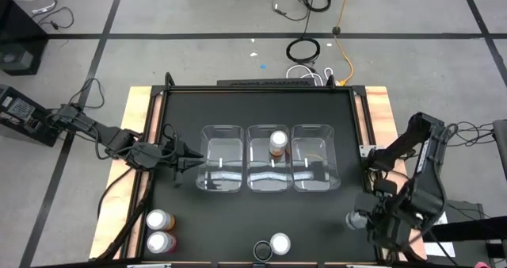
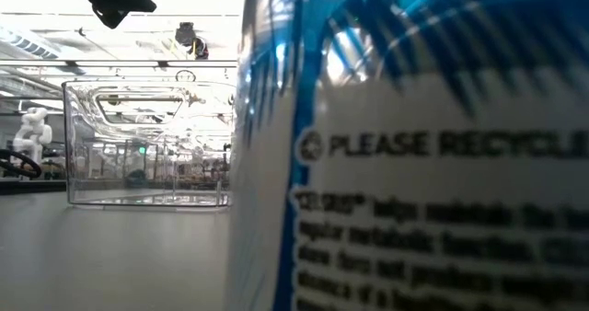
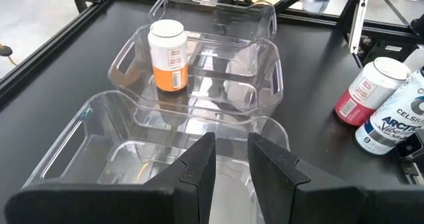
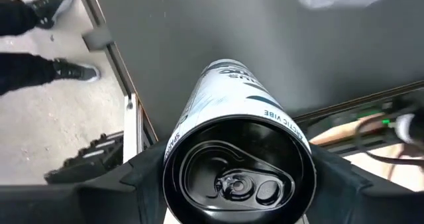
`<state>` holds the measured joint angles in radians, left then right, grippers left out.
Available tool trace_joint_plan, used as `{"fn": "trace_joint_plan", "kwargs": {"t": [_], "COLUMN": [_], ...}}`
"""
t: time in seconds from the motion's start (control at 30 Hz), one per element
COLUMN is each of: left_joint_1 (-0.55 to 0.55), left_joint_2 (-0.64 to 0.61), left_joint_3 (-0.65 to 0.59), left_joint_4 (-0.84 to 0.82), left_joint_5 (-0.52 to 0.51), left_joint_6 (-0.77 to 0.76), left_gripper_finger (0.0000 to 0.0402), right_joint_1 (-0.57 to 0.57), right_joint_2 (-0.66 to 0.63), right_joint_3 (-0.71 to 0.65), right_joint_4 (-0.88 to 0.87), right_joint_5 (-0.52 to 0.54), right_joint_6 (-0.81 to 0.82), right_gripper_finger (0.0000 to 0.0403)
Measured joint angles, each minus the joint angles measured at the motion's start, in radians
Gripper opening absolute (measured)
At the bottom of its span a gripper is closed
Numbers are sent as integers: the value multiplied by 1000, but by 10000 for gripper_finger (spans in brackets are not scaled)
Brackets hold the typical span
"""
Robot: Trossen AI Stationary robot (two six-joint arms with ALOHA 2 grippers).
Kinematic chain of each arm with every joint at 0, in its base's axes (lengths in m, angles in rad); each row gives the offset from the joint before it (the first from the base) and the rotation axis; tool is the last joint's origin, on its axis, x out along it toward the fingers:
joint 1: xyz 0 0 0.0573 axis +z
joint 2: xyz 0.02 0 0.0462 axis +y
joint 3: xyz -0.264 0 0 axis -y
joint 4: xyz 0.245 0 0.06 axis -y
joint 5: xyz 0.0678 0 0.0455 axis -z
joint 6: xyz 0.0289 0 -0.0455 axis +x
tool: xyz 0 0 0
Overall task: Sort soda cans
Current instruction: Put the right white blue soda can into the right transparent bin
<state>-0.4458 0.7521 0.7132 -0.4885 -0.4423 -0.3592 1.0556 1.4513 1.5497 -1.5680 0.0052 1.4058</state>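
A white-and-blue soda can (image 4: 225, 111) with a dark top stands upright in my right gripper (image 4: 235, 181), which is shut on it at the table's near right corner (image 1: 356, 220). An orange can (image 1: 277, 143) stands in the middle one of three clear bins (image 1: 269, 181). My left gripper (image 3: 232, 161) hovers over the left bin (image 3: 99, 151), its fingers a narrow gap apart with nothing between them. An orange can (image 1: 158, 219) and a pink can (image 1: 161, 242) stand at the near left. A pink can (image 3: 364, 91) and a white-and-blue one (image 3: 391, 121) stand at the near middle. My right gripper pinches the can's side wall just under its top rim (image 4: 173, 151), one finger (image 4: 139, 181) on each side. The fingers come from above, pointing down along the can. The can hangs upright below them; whether its bottom is off the table does not show.
The right bin (image 1: 315, 169) and the left bin (image 1: 220, 169) hold no cans. In the low view the near-middle white-and-blue can (image 2: 414, 164) fills the right half, with a bin (image 2: 147, 145) behind it. A raised frame (image 1: 356, 125) borders the black tabletop.
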Motion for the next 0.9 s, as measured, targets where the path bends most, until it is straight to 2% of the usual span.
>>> {"fn": "trace_joint_plan", "kwargs": {"t": [0.07, 0.27, 0.4, 0.67, 0.9], "left_joint_1": [0, 0, 0, 0, 0], "left_joint_2": [0, 0, 0, 0, 0], "left_joint_3": [0, 0, 0, 0, 0], "left_joint_4": [2, 8, 8, 7, 6], "left_joint_5": [0, 0, 0, 0, 0], "left_joint_6": [-1, 0, 0, 0, 0], "left_gripper_finger": [99, 99, 99, 99, 99], "right_joint_1": [-50, -229, -367, -665, -862], "right_joint_2": [-8, -16, -16, -10, -10], "right_joint_3": [48, 195, 242, 219, 95], "right_joint_4": [-5, -2, -4, -4, -3], "right_joint_5": [10, 140, 178, 174, 144], "right_joint_6": [-53, -185, -284, -495, -648], "right_gripper_finger": [248, 248, 248, 249, 249]}}
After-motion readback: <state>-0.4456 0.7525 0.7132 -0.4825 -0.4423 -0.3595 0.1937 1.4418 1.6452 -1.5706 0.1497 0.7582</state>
